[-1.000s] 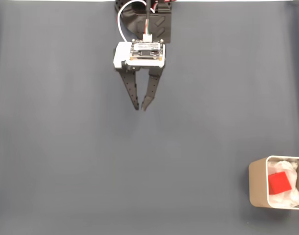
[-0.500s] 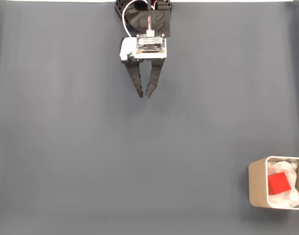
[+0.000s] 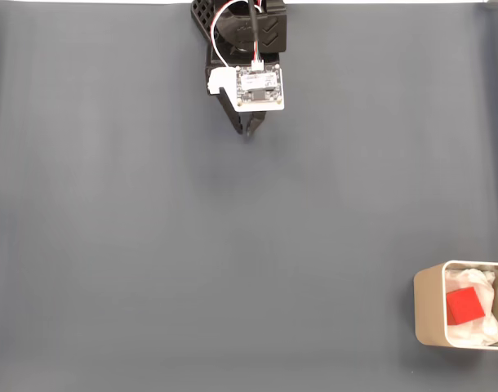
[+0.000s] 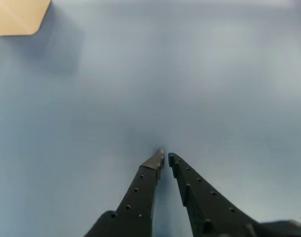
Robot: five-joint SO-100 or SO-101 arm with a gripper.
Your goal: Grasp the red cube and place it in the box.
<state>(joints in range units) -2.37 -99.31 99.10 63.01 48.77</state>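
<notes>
Gripper (image 3: 249,133) has pulled back to the worktop's top edge, fingers closed and empty (red cube (image 3: 464,307) already in box (image 3: 426,310), bottom-right corner), so task looks done.

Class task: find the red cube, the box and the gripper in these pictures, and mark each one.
red cube (image 3: 464,307), fixed view, on its top face.
box (image 3: 425,305), fixed view, on its left wall.
gripper (image 4: 165,155), wrist view, midway between the nearly touching fingertips.

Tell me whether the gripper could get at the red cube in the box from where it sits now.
Probably yes. The red cube lies on top of the padding in the open-topped box, nothing covering it, and bare mat separates it from the gripper, which is far off with its jaws nearly closed.
</notes>
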